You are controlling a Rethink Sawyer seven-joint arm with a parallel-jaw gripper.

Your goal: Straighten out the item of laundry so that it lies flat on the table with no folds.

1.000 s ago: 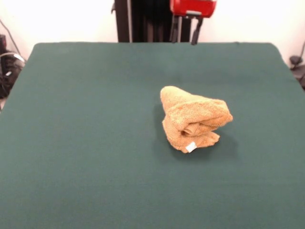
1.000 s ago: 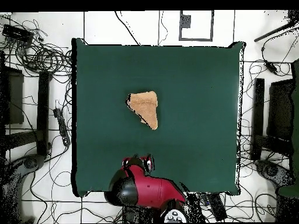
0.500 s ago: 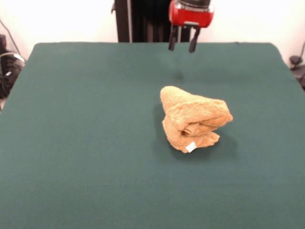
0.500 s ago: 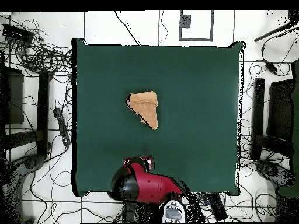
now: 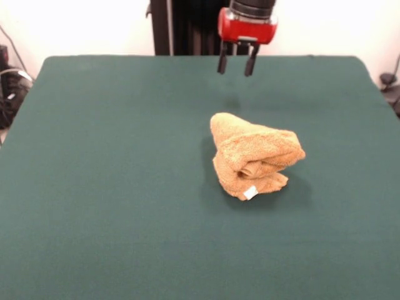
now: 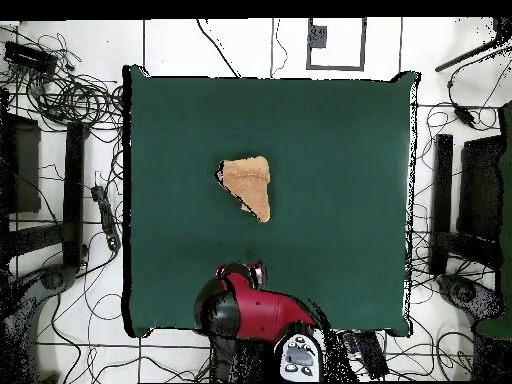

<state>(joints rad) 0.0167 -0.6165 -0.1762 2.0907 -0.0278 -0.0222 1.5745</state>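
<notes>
The item of laundry (image 5: 254, 156) is an orange-tan towel bunched into a folded heap right of the table's middle, a small white tag showing at its near edge. From overhead the item of laundry (image 6: 248, 185) reads as a rough wedge on the green table (image 6: 330, 150). My gripper (image 5: 235, 66) hangs open above the far part of the table (image 5: 112, 187), well behind the towel and apart from it, with nothing between its fingers. In the overhead view the gripper (image 6: 249, 272) sits below the towel, partly under the red arm.
Cables and dark equipment (image 6: 60, 90) lie on the floor around the table. The black pedestal (image 5: 187, 28) stands behind the far edge.
The gripper has come down a little, almost straight. The towel has not moved.
</notes>
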